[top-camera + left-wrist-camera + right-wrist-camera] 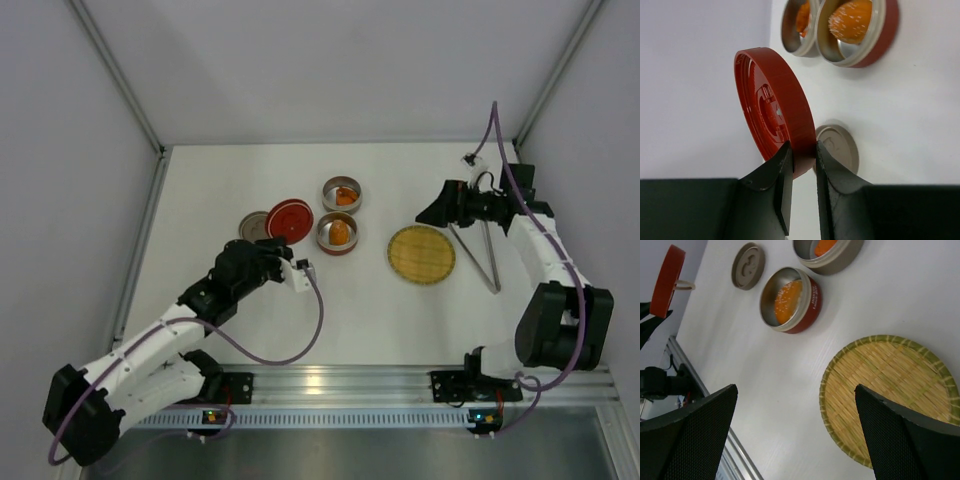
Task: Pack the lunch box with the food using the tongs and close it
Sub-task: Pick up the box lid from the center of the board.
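Two open tins (pixel 337 250) hold the food (pixel 339 231) in the top view, with the tongs (pixel 472 257) lying on the desk (pixel 400 320) right of the yellow plate (pixel 421 254); my left wrist view shows my left hand (pixel 802 152) clamped on the red lid (pixel 775 110); my right wrist view shows my right hand (pixel 795 390) spread wide near that plate.
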`<state>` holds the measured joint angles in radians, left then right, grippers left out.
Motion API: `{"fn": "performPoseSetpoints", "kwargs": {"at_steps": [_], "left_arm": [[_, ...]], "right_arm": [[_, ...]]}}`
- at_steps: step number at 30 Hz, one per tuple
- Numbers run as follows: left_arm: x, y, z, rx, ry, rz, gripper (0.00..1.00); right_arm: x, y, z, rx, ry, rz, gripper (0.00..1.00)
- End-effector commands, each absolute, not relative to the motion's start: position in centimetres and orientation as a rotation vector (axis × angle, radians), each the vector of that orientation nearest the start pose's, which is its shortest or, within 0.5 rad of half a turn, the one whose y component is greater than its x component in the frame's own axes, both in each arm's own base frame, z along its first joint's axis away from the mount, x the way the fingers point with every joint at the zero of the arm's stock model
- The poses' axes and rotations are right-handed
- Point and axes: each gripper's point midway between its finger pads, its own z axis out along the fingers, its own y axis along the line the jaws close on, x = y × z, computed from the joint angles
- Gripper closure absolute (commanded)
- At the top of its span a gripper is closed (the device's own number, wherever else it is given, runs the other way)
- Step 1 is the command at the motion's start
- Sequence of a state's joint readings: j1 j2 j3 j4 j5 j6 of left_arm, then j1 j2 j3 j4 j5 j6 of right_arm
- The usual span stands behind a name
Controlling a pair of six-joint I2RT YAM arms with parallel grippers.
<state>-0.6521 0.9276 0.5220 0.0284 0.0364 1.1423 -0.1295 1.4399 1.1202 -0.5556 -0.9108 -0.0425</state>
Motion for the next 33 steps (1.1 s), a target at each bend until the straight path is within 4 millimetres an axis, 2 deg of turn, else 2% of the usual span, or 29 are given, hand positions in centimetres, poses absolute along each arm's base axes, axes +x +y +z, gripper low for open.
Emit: {"fn": "performPoseSetpoints", "kwargs": {"at_steps": [1, 2, 3, 4, 5, 6, 7, 8, 9, 10, 11, 12, 13, 14, 15, 17, 18, 21, 22, 23, 25, 26, 28, 29, 33], "left_arm": [[28.1, -18.3, 22.9, 1.498, 1.174, 0.254, 1.0], [28.0, -18.2, 23.8, 1.494, 1.179, 0.251, 1.0], [28.2, -18.3, 26.4, 1.448, 1.156, 0.256, 1.0], [28.3, -18.2, 27.5, 1.418, 1.162, 0.258, 1.0], [28.4, -18.1, 28.7, 1.396, 1.157, 0.267, 1.0], [28.6, -18.0, 29.7, 1.373, 1.154, 0.271, 1.0], [28.7, -18.0, 32.1, 1.326, 1.136, 0.277, 1.0], [28.8, -17.9, 33.1, 1.305, 1.129, 0.279, 1.0], [28.8, -18.0, 35.3, 1.255, 1.111, 0.268, 1.0], [28.8, -18.0, 36.3, 1.235, 1.108, 0.26, 1.0], [28.7, -18.0, 37.0, 1.218, 1.107, 0.252, 1.0], [28.7, -18.2, 37.5, 1.196, 1.117, 0.224, 1.0], [28.6, -18.2, 38.0, 1.18, 1.124, 0.212, 1.0], [28.5, -18.1, 39.6, 1.147, 1.114, 0.202, 1.0], [28.6, -18.2, 39.9, 1.123, 1.133, 0.175, 1.0], [28.5, -18.2, 41.2, 1.095, 1.134, 0.155, 1.0], [28.4, -18.2, 41.4, 1.09, 1.134, 0.147, 1.0], [28.0, -18.5, 41.9, 1.083, 1.12, 0.117, 1.0], [27.9, -18.6, 42.0, 1.085, 1.118, 0.109, 1.0], [27.8, -18.7, 42.0, 1.091, 1.116, 0.103, 1.0], [27.4, -18.9, 42.3, 1.102, 1.094, 0.091, 1.0], [27.3, -18.9, 42.3, 1.109, 1.085, 0.092, 1.0], [27.0, -18.8, 42.8, 1.102, 1.072, 0.09, 1.0], [27.0, -18.8, 42.9, 1.101, 1.071, 0.09, 1.0], [26.2, -18.6, 43.0, 1.117, 1.057, 0.078, 1.0]], "right_arm": [[34.8, 12.3, 25.3, -0.39, 1.903, 1.102, 0.01], [34.6, 13.1, 26.2, -0.417, 1.849, 1.118, 0.01], [34.0, 13.9, 25.9, -0.385, 1.838, 1.171, 0.01], [33.5, 14.5, 27.3, -0.426, 1.764, 1.163, 0.01], [33.4, 15.8, 29.5, -0.532, 1.617, 1.136, 0.01], [32.3, 17.2, 29.4, -0.54, 1.595, 1.19, 0.01], [31.8, 18.1, 30.2, -0.572, 1.543, 1.202, 0.01], [31.1, 19.6, 31.8, -0.646, 1.435, 1.209, 0.01], [31.1, 20.4, 31.8, -0.609, 1.429, 1.262, 0.01], [30.9, 21.0, 32.4, -0.604, 1.389, 1.284, 0.01], [30.0, 22.2, 34.0, -0.653, 1.279, 1.297, 0.01], [29.6, 22.9, 34.6, -0.649, 1.267, 1.355, 0.01], [30.0, 23.6, 34.2, -0.647, 1.271, 1.399, 0.01], [29.6, 24.4, 34.7, -0.652, 1.239, 1.435, 0.01], [28.8, 24.4, 36.8, -0.639, 1.131, 1.466, 0.02], [28.6, 25.4, 37.4, -0.631, 1.066, 1.515, 0.04], [28.4, 25.9, 38.5, -0.644, 1.022, 1.532, 0.07], [27.6, 27.6, 40.3, -0.667, 0.889, 1.566, 0.14], [27.6, 28.2, 40.3, -0.677, 0.858, 1.573, 0.15], [26.8, 29.2, 41.3, -0.705, 0.813, 1.592, 0.16], [27.1, 30.3, 41.5, -0.703, 0.793, 1.611, 0.16], [26.5, 31.1, 42.4, -0.718, 0.754, 1.625, 0.16], [27.1, 32.1, 42.3, -0.702, 0.749, 1.64, 0.18], [26.9, 32.7, 42.8, -0.706, 0.728, 1.652, 0.18], [28.5, 34.3, 41.8, -0.68, 0.76, 1.706, 0.18]]}}
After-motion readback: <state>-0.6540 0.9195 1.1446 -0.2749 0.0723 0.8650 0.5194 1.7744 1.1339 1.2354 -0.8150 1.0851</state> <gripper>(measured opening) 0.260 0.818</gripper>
